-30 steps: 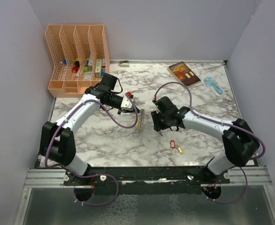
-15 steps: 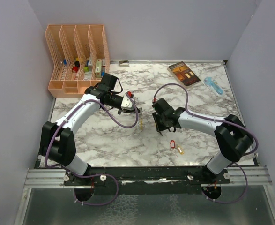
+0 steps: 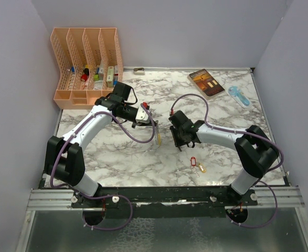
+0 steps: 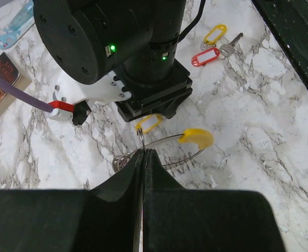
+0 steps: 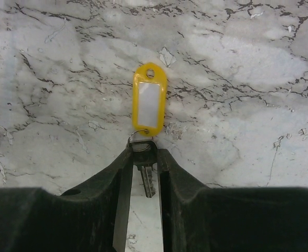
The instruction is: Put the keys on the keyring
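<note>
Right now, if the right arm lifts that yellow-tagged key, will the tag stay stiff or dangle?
The yellow tag joins the key only through a small ring, so it will likely dangle and swing. It looks like small plastic, so it is probably very light.

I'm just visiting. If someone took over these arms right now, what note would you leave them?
Left gripper: shut on the keyring, mid-table.
Right gripper: part shut around a yellow-tagged key, right next to the keyring.
A red-tagged key and a second yellow-tagged key lie together near the table's front edge.
Done: ring gripped.
Left: thread all three keys; none looks threaded yet.
</note>
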You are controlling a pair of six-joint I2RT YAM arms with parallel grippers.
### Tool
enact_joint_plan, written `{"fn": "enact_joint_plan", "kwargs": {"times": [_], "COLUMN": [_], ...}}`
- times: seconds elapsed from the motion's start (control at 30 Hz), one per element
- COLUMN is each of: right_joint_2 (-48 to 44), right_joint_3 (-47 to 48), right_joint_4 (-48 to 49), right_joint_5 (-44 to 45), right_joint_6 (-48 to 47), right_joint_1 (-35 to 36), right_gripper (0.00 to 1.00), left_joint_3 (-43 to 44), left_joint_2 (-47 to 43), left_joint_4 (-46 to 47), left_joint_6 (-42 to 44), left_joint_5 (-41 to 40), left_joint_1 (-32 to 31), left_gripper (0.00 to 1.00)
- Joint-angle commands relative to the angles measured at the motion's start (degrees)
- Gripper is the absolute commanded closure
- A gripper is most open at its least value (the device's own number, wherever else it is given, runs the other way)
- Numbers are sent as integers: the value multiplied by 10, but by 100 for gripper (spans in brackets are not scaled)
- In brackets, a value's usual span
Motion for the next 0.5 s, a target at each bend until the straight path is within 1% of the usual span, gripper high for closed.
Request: {"fn": "enact_joint_plan", "kwargs": {"times": [0.0,0.13,0.3,0.47], "right_joint_2": [9,10,7,17], "right_joint_3": [16,27,39,40], "right_joint_4": [22,21,19,15], "right_joint_5": [24,23,7,19], "right_joint_6": [5,5,0,-1], "right_joint_1": [3,3,4,4], "right_gripper": [75,75,71,71], "left_joint_3": [-2,-3,-3,-3], "left_joint_2": [-16,-16,-16,-16], "left_joint_4": [10,11,11,13], "left_joint_6": [-2,-3,-3,-4], "left_joint_5": [2,2,2,4], "left_joint_1": [3,3,3,3], "left_gripper": [100,100,100,100]}}
